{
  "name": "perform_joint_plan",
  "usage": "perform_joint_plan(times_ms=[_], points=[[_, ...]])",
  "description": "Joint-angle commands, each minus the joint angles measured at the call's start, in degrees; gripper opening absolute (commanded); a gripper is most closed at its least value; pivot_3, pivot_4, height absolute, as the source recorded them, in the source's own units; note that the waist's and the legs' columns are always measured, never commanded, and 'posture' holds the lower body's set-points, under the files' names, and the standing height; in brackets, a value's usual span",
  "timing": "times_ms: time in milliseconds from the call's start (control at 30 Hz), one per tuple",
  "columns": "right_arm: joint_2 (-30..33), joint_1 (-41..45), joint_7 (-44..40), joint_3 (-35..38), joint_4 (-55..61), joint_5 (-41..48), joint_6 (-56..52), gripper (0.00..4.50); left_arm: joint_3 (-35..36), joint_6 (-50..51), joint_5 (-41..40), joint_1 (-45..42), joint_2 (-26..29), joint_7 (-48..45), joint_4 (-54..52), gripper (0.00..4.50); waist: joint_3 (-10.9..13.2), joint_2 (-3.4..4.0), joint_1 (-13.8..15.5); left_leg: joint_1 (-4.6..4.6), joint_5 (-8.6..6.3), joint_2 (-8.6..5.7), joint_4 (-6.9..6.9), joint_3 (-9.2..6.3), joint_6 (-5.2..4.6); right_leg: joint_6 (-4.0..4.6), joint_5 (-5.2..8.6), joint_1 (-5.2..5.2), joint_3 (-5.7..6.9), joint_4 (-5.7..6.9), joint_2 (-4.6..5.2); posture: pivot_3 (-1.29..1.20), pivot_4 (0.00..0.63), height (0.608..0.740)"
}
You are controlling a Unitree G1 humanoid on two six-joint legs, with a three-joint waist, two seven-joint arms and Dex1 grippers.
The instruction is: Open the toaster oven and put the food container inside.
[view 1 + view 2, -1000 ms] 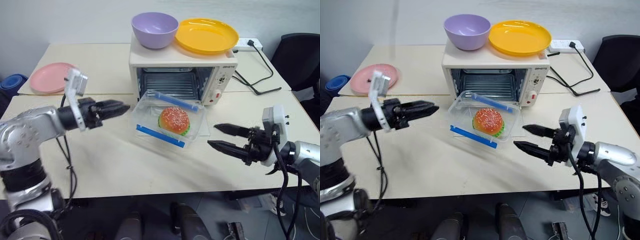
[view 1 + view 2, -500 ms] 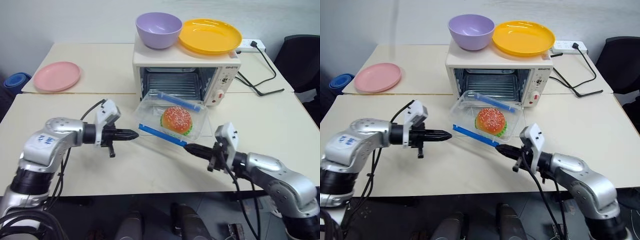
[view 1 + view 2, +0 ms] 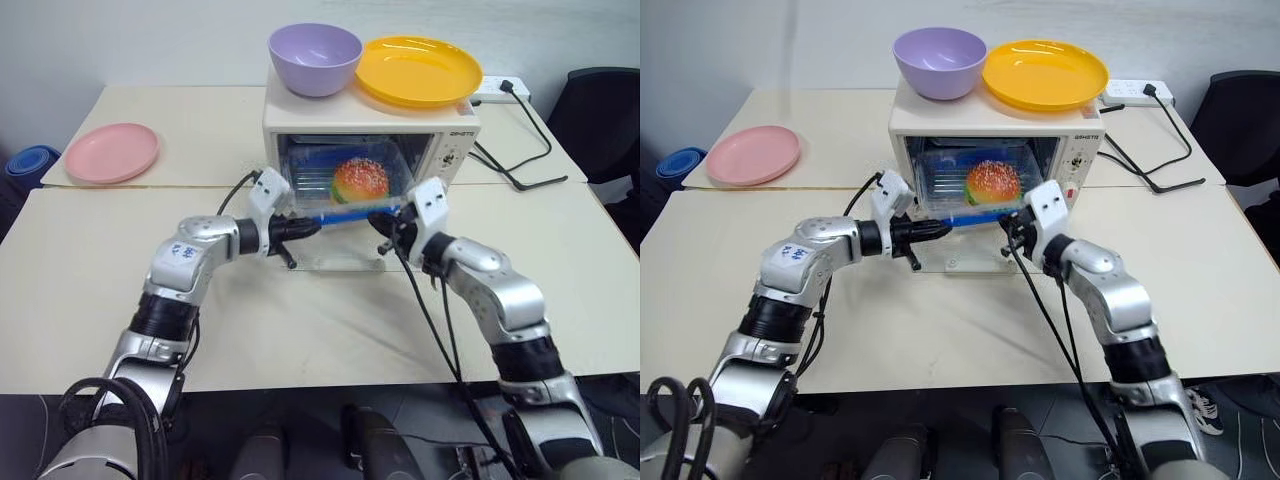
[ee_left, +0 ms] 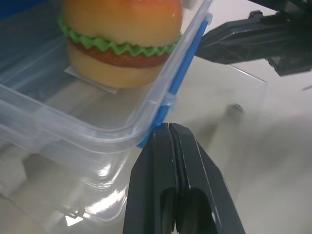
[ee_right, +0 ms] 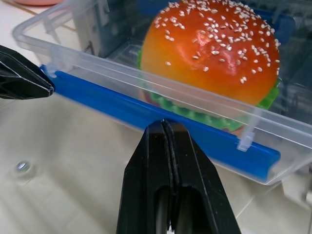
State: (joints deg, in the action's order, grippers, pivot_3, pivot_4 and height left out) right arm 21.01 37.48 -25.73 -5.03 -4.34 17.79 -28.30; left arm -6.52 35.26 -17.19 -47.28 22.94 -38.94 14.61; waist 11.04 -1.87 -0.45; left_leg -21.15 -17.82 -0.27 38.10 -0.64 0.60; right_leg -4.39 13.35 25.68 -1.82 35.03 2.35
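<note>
The cream toaster oven [image 3: 450, 150] stands at the table's middle, its glass door [image 3: 335, 258] folded down flat. The clear food container [image 3: 312, 188] with the toy burger [image 3: 360, 180] sits in the oven's mouth, its near blue clip [image 3: 345, 214] at the front of the opening. My left gripper [image 3: 316, 225] is shut, its tip against the clip's left corner [image 4: 168, 100]. From the other side my right gripper [image 3: 374, 219] is shut too, its tip touching the same clip [image 5: 146, 113]. Neither gripper holds anything.
A purple bowl [image 3: 314, 58] and a yellow plate [image 3: 416, 70] rest on the oven's top. A pink plate [image 3: 111, 152] lies at the far left of the table. A power strip with a black cable [image 3: 500, 88] is behind the oven on the right, near a black chair [image 3: 600, 110].
Both grippers closed, then reached forward and inward to the container's near blue clip. The container went from lying on the open door to sitting in the oven's mouth.
</note>
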Motion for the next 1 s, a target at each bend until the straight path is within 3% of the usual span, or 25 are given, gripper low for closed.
perform_joint_plan(times_ms=[33, 167, 333, 433, 533, 633, 733, 867, 1000], points=[[-2.7, 5.2, 1.9, 0.9, -8.0, -3.7, 6.9, 0.01, 3.9, -3.7, 1.0, -3.7, -1.7, 3.7, 4.5, 0.0, 0.0, 0.0, -0.1, 0.01, 0.0, 0.01, -0.01, 0.03, 0.0, 0.0, 0.0, 0.01, 0.01, 0.01, 0.04, 0.0, 0.15, 0.74], [-4.1, 7.4, 1.4, 1.8, -12.8, -5.2, 10.1, 0.01, 5.3, -3.1, 0.4, -3.4, -1.3, 2.6, 3.4, 0.0, 0.0, 0.0, -0.6, -0.06, 0.0, 0.01, -0.05, 0.01, 0.0, -0.04, -0.02, 0.03, -0.01, 0.14, 0.1, 0.0, 0.15, 0.74], [-0.2, 0.2, -4.6, 4.0, 1.6, -0.1, 3.3, 0.01, 10.6, 4.7, -5.3, 2.2, 6.5, -1.2, -11.1, 0.0, 0.0, 0.01, -1.3, -0.34, -0.07, 0.04, -0.09, 0.0, -0.01, -0.08, -0.02, 0.26, -0.16, 0.04, 0.17, 0.0, 0.15, 0.74], [5.3, -8.4, -8.5, 7.0, 16.2, 6.9, -5.7, 0.0, 16.4, 9.9, -10.5, 6.6, 13.4, -4.5, -19.9, 0.57, 0.0, 0.04, -1.2, -0.75, -0.07, 0.07, -0.1, -0.02, 0.01, -0.08, -0.01, 0.74, -0.22, 0.14, 0.17, 0.0, 0.15, 0.74], [10.7, -18.0, -10.8, 10.0, 27.9, 13.1, -13.1, 0.0, 20.9, 12.4, -14.7, 12.3, 20.7, -8.9, -27.4, 1.5, 0.0, 0.04, -1.1, -0.99, -0.05, 0.08, -0.07, -0.07, 0.04, -0.06, 0.0, 0.98, -0.2, 0.16, 0.16, 0.0, 0.15, 0.74], [12.3, -25.2, -9.3, 11.8, 33.3, 15.4, -17.0, 0.0, 24.5, 14.4, -17.7, 15.8, 25.5, -11.1, -31.4, 2.41, 0.0, 0.03, -1.1, -0.87, -0.05, 0.04, -0.03, -0.11, 0.02, -0.06, 0.0, 0.77, -0.17, 0.04, 0.2, 0.0, 0.15, 0.74], [11.2, -29.7, -6.4, 10.7, 34.1, 13.6, -17.2, 0.0, 26.8, 15.7, -20.2, 17.4, 28.1, -11.7, -33.0, 3.36, 0.0, 0.03, -1.1, -0.13, -0.03, 0.01, -0.02, -0.1, -0.01, 0.0, 0.02, 0.02, -0.16, -0.11, 0.17, 0.0, 0.15, 0.74], [7.3, -28.6, -1.8, 7.9, 27.9, 8.8, -14.0, 0.0, 26.6, 14.9, -20.8, 17.9, 29.1, -11.8, -33.5, 4.48, 0.0, 0.03, -1.3, 0.48, 0.05, 0.07, -0.06, 0.05, -0.12, 0.48, 0.32, -0.59, -0.09, -0.47, -0.11, 0.0, 0.15, 0.74], [4.7, -25.3, 0.0, 6.6, 19.7, 4.1, -9.0, 0.0, 26.6, 15.3, -22.9, 16.9, 28.9, -11.8, -34.4, 4.48, 0.0, 0.03, -1.3, 0.73, 0.0, 0.08, -0.17, 0.17, -0.06, 0.13, 0.25, -0.67, -0.15, -0.24, -0.3, 0.0, 0.15, 0.74]])
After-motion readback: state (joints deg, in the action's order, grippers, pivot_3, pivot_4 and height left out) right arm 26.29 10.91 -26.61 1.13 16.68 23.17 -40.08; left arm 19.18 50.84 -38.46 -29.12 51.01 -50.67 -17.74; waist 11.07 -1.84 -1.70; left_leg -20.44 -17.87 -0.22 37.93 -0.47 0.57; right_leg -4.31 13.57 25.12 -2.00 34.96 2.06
